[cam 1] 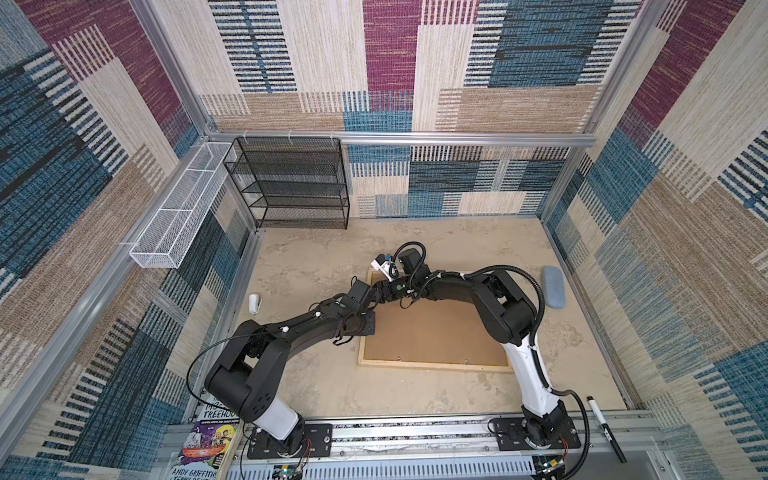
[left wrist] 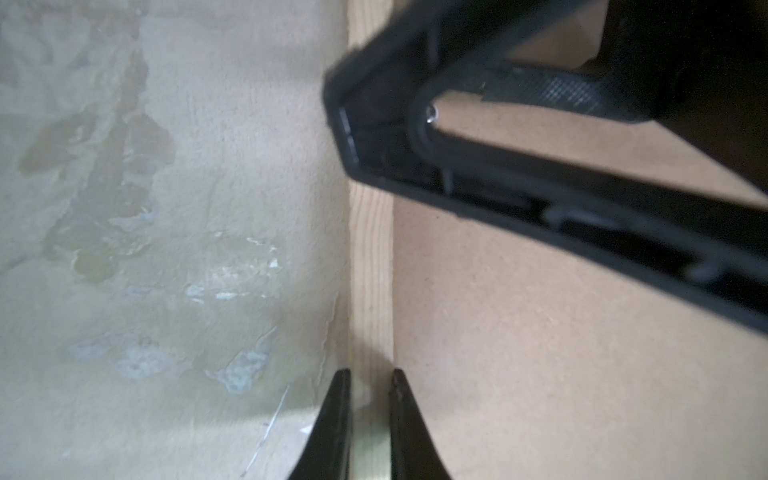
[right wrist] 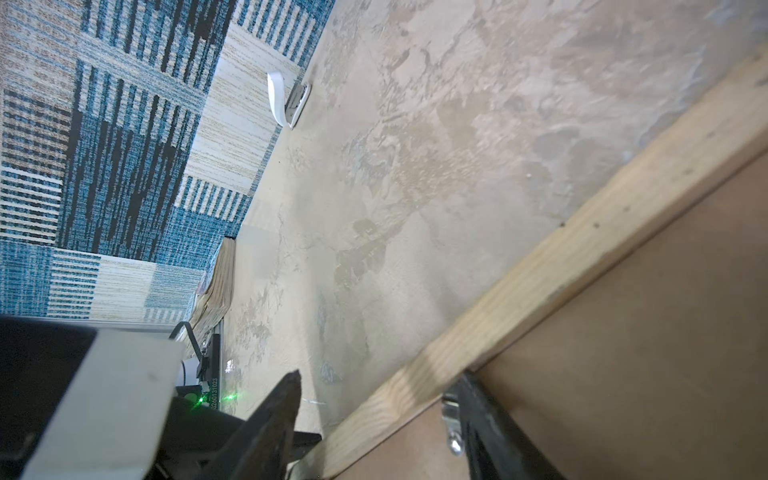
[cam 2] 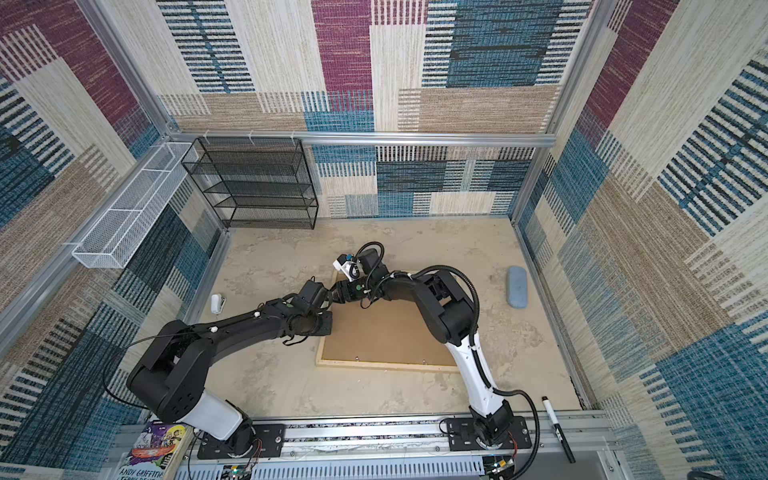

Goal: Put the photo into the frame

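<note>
The frame (cam 1: pixel 432 365) (cam 2: pixel 386 365) lies face down on the table, pale wood rails around a brown hardboard backing (cam 1: pixel 436 332) (left wrist: pixel 540 353) (right wrist: pixel 644 353). The photo is hidden. My left gripper (cam 1: pixel 368 328) (cam 2: pixel 326 326) (left wrist: pixel 370 374) is shut on the frame's left rail (left wrist: pixel 371 270), one finger on each side of the wood. Just beyond it, near the far left corner, my right gripper (cam 1: pixel 374 289) (cam 2: pixel 334 289) (right wrist: pixel 380 376) stands open astride the same rail (right wrist: pixel 582 249). One of its fingers is over the table, the other over the backing beside a metal tab (right wrist: pixel 452 419).
A black mesh rack (cam 1: pixel 291 183) and a white wire basket (cam 1: pixel 178 212) stand at the back left. A white stapler (cam 1: pixel 254 303) (right wrist: pixel 286 99) lies left of the frame. A blue case (cam 1: pixel 554 286) sits at the right, a marker (cam 1: pixel 604 428) front right, a book (cam 1: pixel 203 440) front left.
</note>
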Robot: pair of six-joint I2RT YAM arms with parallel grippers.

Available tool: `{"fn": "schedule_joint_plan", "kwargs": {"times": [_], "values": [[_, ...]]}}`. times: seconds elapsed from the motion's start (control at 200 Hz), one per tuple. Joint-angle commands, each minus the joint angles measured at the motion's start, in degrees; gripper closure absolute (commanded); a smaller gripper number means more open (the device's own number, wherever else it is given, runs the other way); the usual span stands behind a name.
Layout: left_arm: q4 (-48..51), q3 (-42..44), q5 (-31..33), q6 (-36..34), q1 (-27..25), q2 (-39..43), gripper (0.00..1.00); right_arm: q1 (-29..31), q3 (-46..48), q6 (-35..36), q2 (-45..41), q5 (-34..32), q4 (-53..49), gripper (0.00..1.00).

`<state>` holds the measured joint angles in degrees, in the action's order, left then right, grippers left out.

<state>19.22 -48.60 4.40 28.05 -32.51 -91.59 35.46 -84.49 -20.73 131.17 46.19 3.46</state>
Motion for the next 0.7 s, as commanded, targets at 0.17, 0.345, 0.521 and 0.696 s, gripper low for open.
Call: {"fn": "schedule_joint_plan", "kwargs": {"times": [0.17,0.345,0.521,0.696], "values": [[0.18,0.84,2.14,-2.47,0.21,-1.01,1.0,0.59,3.13,4.65,1.46,2.03,-17.18,0.37],[0.38,0.71,2.24,-2.56,0.17,-0.95,1.0,0.58,3.63,8.45,1.2,5.55,-19.24,0.37],[0.63,0.6,2.32,-2.65,0.17,-0.88,1.0,0.65,3.02,10.01,1.69,7.47,-20.36,0.37],[0.82,0.4,2.36,-2.74,0.17,-0.89,1.0,0.66,0.34,10.97,3.3,2.5,-24.52,0.38]]}}
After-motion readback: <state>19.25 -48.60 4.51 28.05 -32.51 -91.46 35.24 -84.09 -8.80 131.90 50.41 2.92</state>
